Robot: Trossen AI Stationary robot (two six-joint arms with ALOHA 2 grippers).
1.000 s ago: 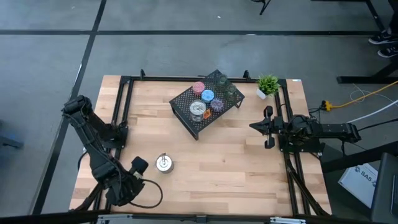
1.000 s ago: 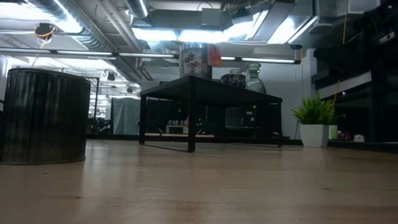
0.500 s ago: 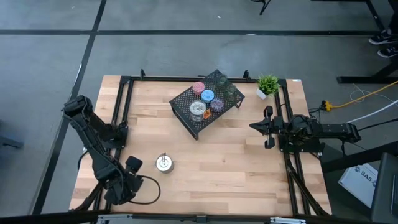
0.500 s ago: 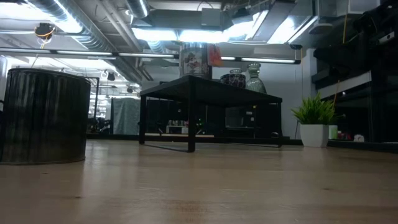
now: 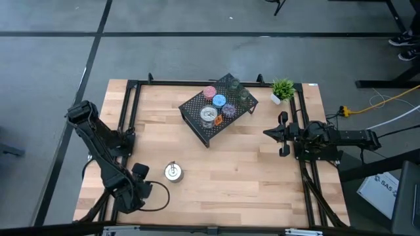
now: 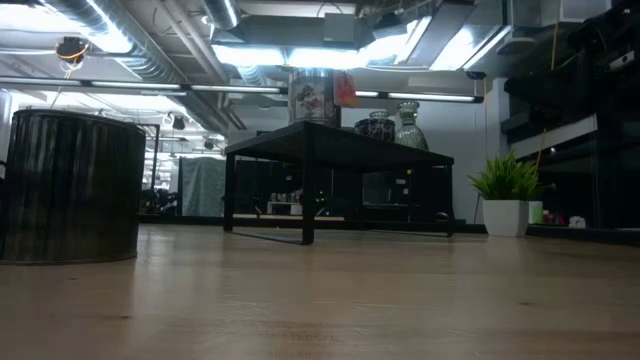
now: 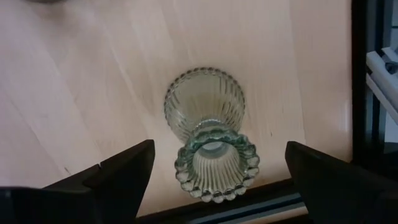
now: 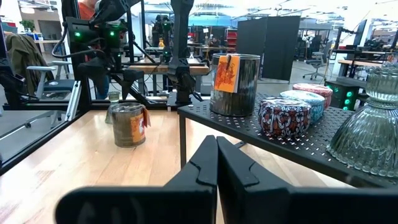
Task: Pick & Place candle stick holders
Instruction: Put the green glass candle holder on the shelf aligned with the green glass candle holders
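While parked: right gripper (image 8: 216, 163) shut, by table's right edge.
Left gripper (image 7: 214, 171): jaws apart, green glass holder (image 7: 208, 134) between, ungripped.
Rack (image 5: 218, 107): holders seated.

Green holder (image 7: 211, 140) — unseen from above

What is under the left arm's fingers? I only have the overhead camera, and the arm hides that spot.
Observer: A green ribbed glass holder, sitting on bare wood.
Operator: Is it gripped?
Observer: No. The left wrist view shows the left fingers open, with a gap on each side of the glass.
Operator: And the right arm?
Observer: Its wrist view shows the right fingers shut together, pointing towards the black rack.
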